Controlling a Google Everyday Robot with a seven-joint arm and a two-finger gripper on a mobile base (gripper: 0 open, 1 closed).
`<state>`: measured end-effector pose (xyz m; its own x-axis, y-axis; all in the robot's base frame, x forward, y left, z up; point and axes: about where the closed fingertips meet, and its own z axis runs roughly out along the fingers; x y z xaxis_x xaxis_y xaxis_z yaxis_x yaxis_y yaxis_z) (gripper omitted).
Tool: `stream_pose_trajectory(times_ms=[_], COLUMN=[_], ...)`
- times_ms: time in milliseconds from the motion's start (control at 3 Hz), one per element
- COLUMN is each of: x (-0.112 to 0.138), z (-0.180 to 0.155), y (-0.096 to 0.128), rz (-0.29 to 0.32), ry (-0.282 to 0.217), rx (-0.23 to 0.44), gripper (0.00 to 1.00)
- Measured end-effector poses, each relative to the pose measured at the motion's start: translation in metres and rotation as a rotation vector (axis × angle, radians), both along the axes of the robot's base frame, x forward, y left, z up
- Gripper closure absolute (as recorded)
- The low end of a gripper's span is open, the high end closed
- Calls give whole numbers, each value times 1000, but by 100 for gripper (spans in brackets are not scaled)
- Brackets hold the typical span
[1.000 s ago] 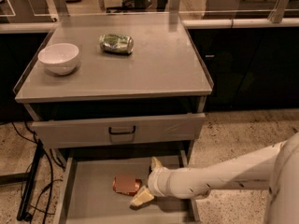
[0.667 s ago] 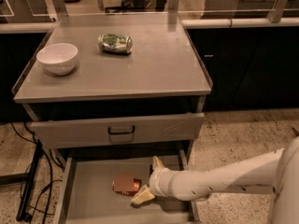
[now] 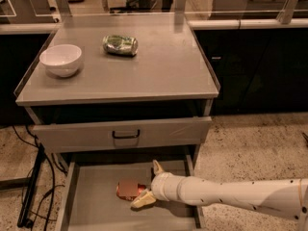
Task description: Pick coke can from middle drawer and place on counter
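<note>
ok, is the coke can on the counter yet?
No, the coke can lies on its side in the open middle drawer, with the gripper right beside it, below the counter.

your counter (image 3: 159, 76) is a flat grey top with a thin raised rim. on it you have a white bowl (image 3: 60, 59) standing upright at the left, and a green can (image 3: 120, 45) lying on its side toward the back, apart from the bowl. lower down, the middle drawer (image 3: 96, 211) is pulled out. the coke can (image 3: 128, 190) lies on its side on the drawer's floor, and the gripper (image 3: 147, 185) sits just beside the can's right end, fingers spread.
</note>
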<state>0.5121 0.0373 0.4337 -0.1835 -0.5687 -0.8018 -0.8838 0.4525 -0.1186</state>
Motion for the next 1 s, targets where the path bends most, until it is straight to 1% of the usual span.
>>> stream_pose_trajectory(times_ms=[333,667,1000], x=[-4,-7,-10], z=[-12,-14,-19], y=[8,9,17], rz=[39,45,45], ry=[32,42,26], rx=[54,54,20], gripper=[0,0,0])
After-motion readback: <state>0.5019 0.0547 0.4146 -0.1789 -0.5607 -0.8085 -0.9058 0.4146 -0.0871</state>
